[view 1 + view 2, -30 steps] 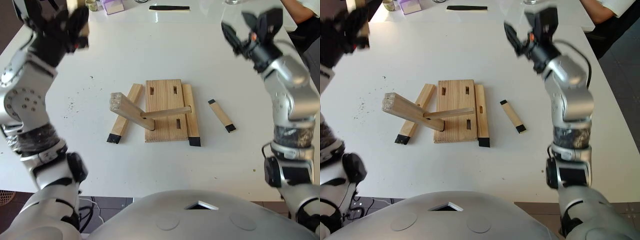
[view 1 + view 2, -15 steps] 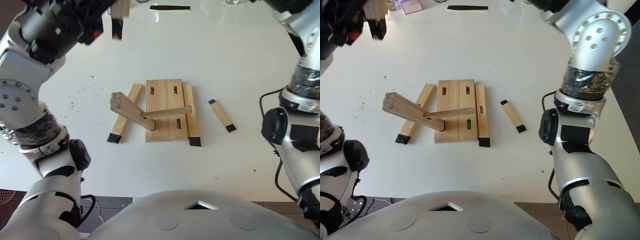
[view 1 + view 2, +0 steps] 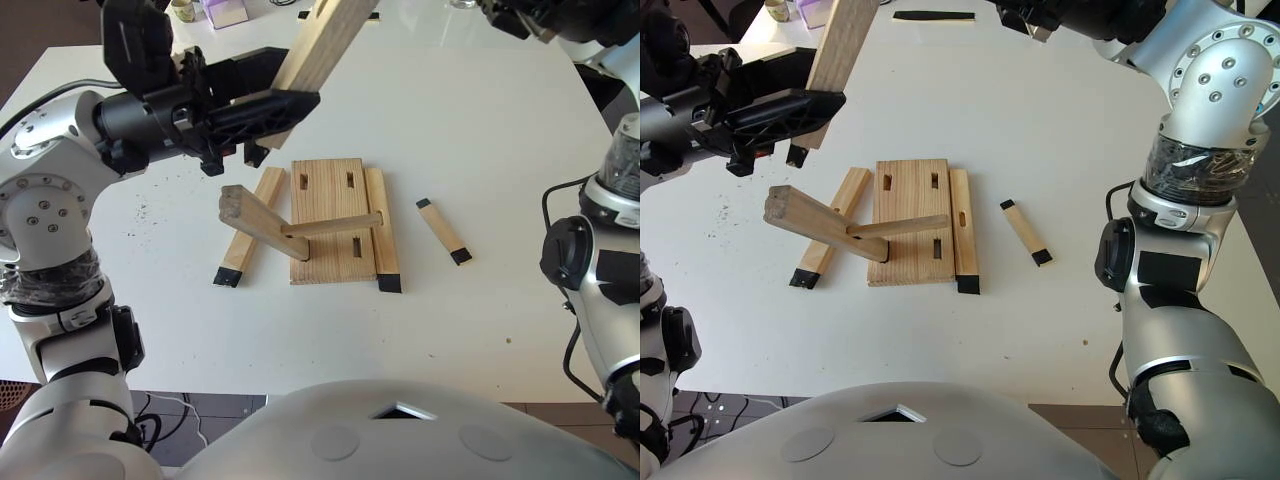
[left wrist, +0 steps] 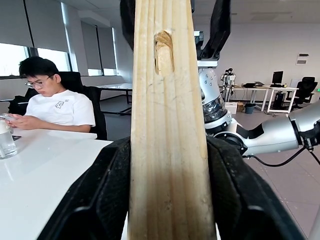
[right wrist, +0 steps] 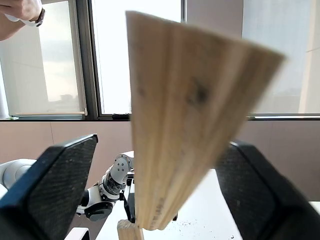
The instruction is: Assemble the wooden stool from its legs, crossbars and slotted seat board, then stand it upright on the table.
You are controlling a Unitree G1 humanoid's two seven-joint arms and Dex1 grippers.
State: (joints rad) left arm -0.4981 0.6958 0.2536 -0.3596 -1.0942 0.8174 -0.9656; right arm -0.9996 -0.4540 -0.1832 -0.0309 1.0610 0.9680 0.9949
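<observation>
While left gripper (image 3: 295,82) clamps a wooden leg (image 3: 330,35), right gripper (image 5: 157,165) gapes. Right wrist view puts leg tip between its fingers (image 5: 60,185), apart.

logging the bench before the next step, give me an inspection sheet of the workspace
surface: white table, dark specks toward its left
job's things: seat board flat; left-side leg and right-side leg flat beside it; tilted leg with crossbar across the board; short piece apart, right; raised leg in air
clutter: black strip, small containers at far edge
grippers: left gripper shut on raised leg; right gripper open around its upper end
cables: cable on floor, near left
surroundings: windows behind
</observation>
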